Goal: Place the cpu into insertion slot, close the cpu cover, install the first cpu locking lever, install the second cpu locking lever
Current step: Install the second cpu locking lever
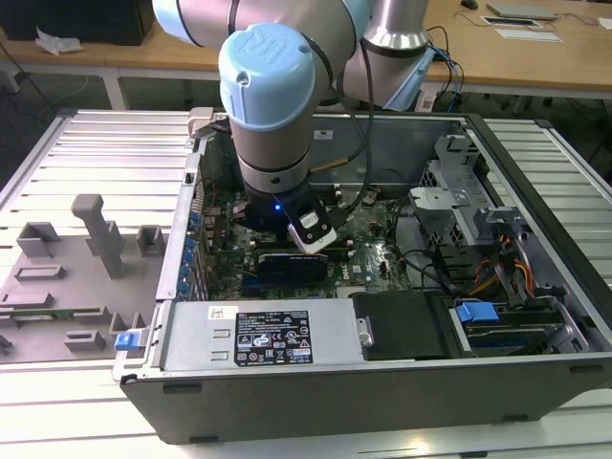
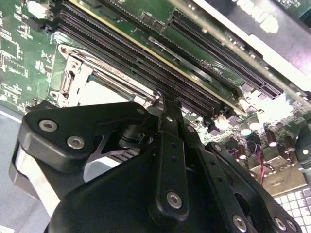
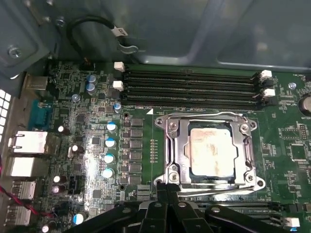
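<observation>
**Chip seated, cover down, lever at the fingertips**

The cpu (image 3: 212,151) lay in the insertion slot (image 3: 189,167) with the cpu cover (image 3: 177,145) closed over it, inside the open computer case (image 1: 535,373). The tool (image 3: 167,190) hung at the slot's near edge, fingertips together, apparently working a locking lever (image 3: 214,188); latching it looked unfinished.

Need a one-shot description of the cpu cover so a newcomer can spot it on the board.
In the first wrist view, find the green motherboard, then the black memory slots with white end tabs. Just beside them sits the cpu cover: a silver metal frame, lying flat, its square window showing the pale cpu. Nothing else nearby is shiny framed metal.
</observation>
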You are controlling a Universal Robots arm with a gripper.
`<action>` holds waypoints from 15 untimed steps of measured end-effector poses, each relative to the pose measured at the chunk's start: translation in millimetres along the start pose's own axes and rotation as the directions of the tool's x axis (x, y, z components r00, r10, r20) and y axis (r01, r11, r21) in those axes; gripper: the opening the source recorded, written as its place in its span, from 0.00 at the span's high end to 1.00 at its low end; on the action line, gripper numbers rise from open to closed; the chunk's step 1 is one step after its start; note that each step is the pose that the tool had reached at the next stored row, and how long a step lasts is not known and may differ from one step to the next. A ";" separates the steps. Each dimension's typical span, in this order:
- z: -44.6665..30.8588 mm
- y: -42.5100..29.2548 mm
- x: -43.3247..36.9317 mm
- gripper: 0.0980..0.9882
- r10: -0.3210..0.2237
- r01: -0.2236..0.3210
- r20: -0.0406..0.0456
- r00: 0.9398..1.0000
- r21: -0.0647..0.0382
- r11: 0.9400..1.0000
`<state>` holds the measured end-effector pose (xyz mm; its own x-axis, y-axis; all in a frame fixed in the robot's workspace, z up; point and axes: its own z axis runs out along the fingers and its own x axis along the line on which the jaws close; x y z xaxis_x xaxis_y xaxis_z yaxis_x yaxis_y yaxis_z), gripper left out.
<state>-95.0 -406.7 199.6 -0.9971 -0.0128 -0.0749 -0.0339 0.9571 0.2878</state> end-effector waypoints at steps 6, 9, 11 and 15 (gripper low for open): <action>4.5 2.4 1.4 0.99 0.003 -0.003 0.001 1.000 -0.015 1.000; 6.5 2.0 1.7 0.99 0.004 -0.004 0.001 1.000 -0.019 1.000; 7.1 1.8 1.7 0.99 0.004 -0.004 0.001 1.000 -0.020 1.000; 6.7 2.0 1.7 0.99 0.004 -0.004 0.002 1.000 -0.020 1.000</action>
<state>-96.3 -402.9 193.7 -0.9971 -0.0083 -0.0755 -0.0312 0.9511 0.3073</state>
